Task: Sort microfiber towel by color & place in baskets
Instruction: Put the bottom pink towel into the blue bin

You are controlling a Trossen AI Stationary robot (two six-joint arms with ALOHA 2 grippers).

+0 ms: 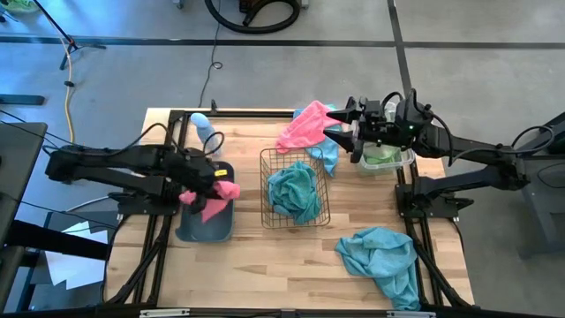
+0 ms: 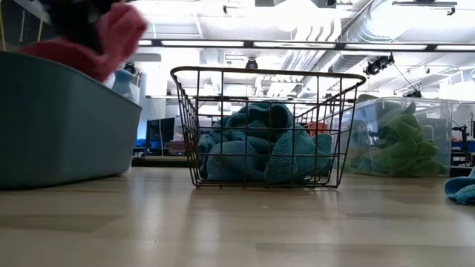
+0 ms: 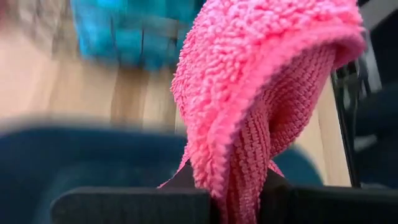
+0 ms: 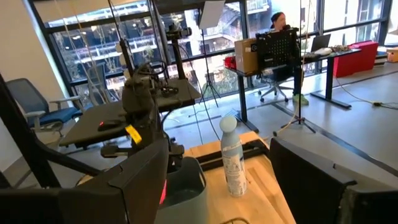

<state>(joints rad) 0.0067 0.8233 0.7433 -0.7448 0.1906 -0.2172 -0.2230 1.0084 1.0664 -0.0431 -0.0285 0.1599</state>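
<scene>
Bright overhead light, blurred wrist close-up

Left arm (image 1: 115, 168): matte black with a bright yellow label near the gripper, slim tubular links joined by blocky housings, thin black cables looping alongside the links. Its black fingers (image 3: 130, 205) appear in the left wrist view as flat, broad, dull slabs with squared edges.

Right arm (image 1: 494, 159): same matte black build, thicker rounded joint housings, a black cable arcing off the far end. A small green indicator light shows on the wrist block. Right gripper (image 1: 340, 124): two pointed black fingers (image 4: 311, 180); in the right wrist view these read as wide, smooth dark plates with rounded corners.
</scene>
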